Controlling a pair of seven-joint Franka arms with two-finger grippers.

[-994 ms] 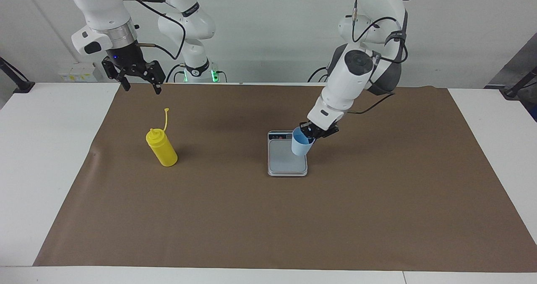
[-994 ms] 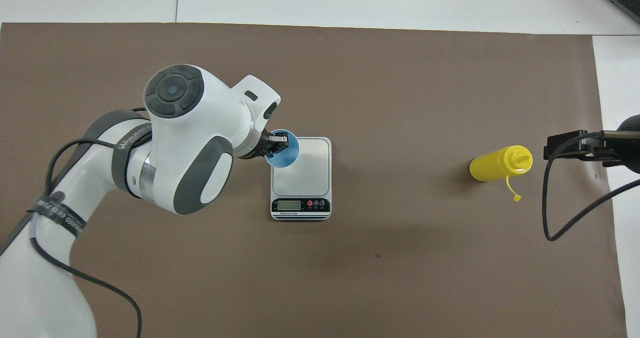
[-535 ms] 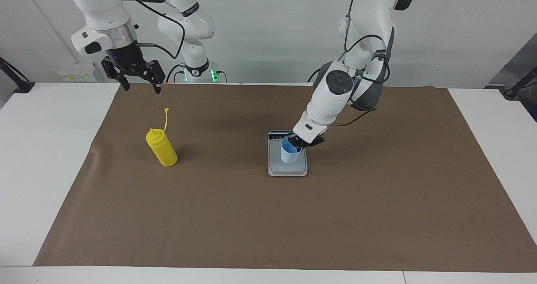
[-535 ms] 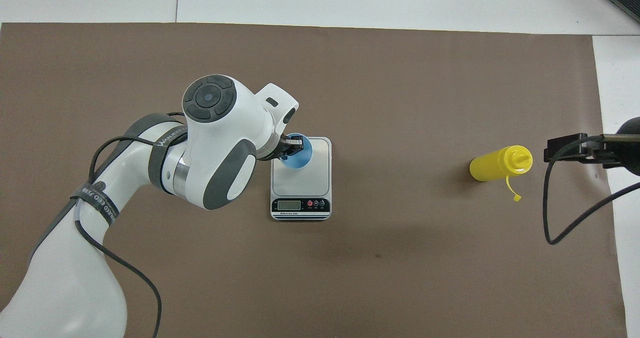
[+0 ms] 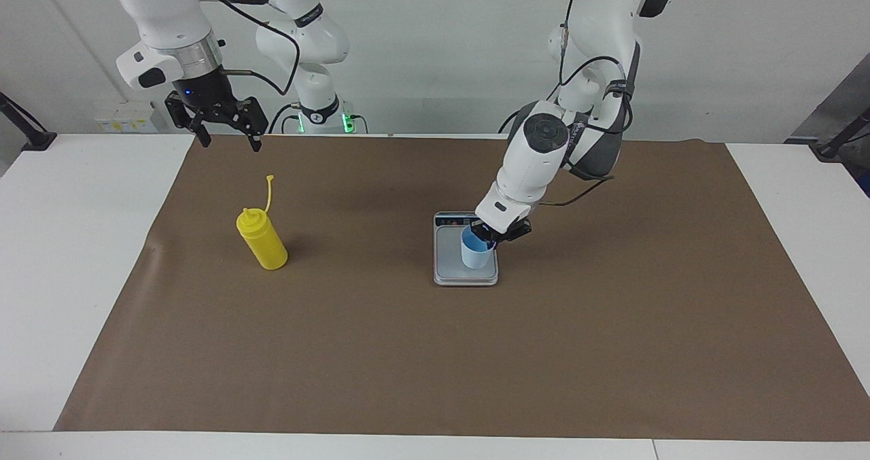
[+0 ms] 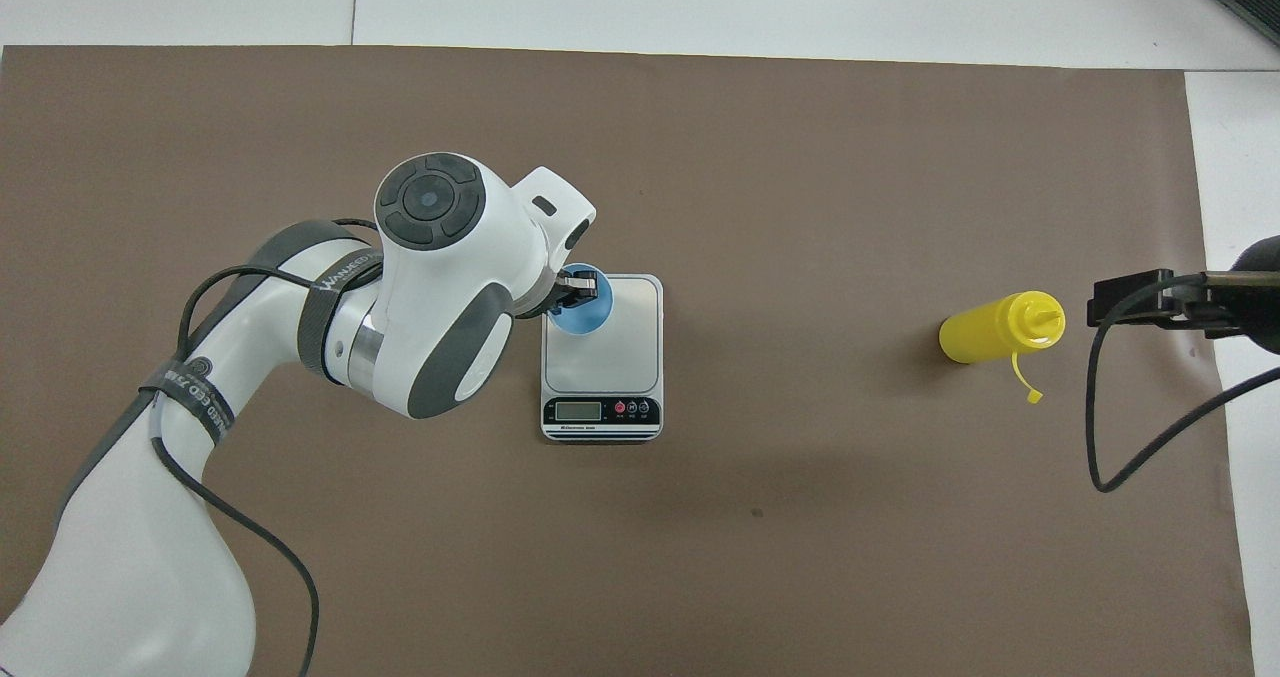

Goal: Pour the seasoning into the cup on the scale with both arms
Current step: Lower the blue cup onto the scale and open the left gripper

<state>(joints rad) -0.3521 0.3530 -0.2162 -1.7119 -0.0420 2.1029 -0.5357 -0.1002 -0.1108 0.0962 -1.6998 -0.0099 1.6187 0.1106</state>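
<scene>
Left gripper point(image 5: 491, 234) is sitting clamped on the rim of the light blue cup point(image 5: 476, 254), fingertips pinching the wall on the side toward the left arm's end of the table. The cup is standing upright on the scale point(image 5: 450, 270), on the weighing plate's edge toward the left arm's end; from the facing view I can't tell whether its base is fully resting on the plate or hanging just above it. In the overhead view the cup point(image 6: 582, 312) is covering the plate corner of the scale point(image 6: 625, 352) farthest from the robots, with the left gripper point(image 6: 573, 288) overlapping its rim. The scale's dark display strip point(image 6: 602, 412) is running along the short edge nearest the robots.

Yellow squeeze bottle point(image 5: 262, 239) is standing upright well apart from the scale, toward the right arm's end of the table, with its cap tether point(image 5: 269, 191) sticking up. Nothing is touching it.

Right gripper point(image 5: 226, 134) is waiting with fingers spread wide and holding nothing, hanging high over the table well away from the scale at the right arm's end, clear of the bottle's tether. In the overhead view only part of the right gripper point(image 6: 1135, 297) is showing, beside the bottle point(image 6: 995, 329).

Scale and bottle are both sitting on the brown mat point(image 5: 435, 365) covering the white table point(image 5: 61, 256).
</scene>
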